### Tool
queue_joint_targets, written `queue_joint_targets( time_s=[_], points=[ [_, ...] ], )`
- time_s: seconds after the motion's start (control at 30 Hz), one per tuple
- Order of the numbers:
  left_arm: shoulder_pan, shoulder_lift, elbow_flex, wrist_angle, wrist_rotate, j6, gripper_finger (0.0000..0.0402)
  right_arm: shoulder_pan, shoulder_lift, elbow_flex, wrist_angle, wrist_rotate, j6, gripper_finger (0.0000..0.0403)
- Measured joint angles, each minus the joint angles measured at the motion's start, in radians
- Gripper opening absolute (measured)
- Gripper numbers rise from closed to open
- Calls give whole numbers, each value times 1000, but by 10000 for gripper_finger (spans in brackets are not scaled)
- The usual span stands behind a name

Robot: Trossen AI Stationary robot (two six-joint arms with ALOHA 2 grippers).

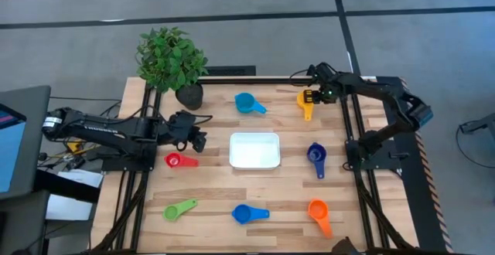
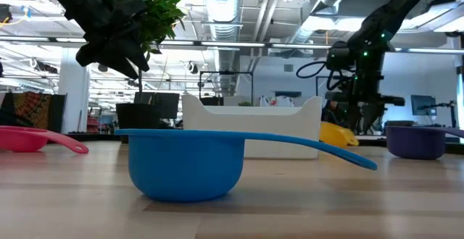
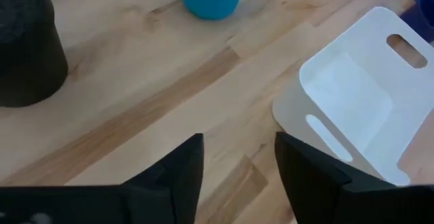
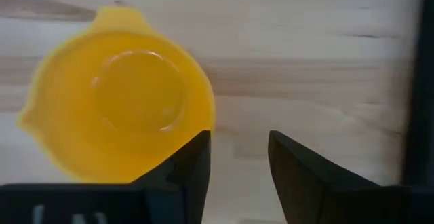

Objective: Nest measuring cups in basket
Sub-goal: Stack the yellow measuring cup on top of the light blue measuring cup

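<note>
Yellow plastic, light and stiff: the yellow cup (image 4: 119, 102) sits on the table (image 1: 286, 209) directly below your right gripper (image 4: 237, 163), whose fingers are parted and empty. Expect slick walls, so pinch the rim or flat handle. Your left gripper (image 3: 237, 170), also parted and empty, waits with the white basket (image 3: 352, 108) just ahead.
</note>
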Motion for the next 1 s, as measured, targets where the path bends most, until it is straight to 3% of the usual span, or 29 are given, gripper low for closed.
queue_joint_targets(
  time_s=[0.43,0.67,1.0],
  points=[
    [0,0,0,3,15,-99,197,34,-48,0,104,-32,12,154],
    [0,0,0,3,36,-92,197,60,-5,0,230,-86,62,148],
    [-1,0,0,3,48,-145,197,52,109,0,219,-71,107,132]
  ],
)
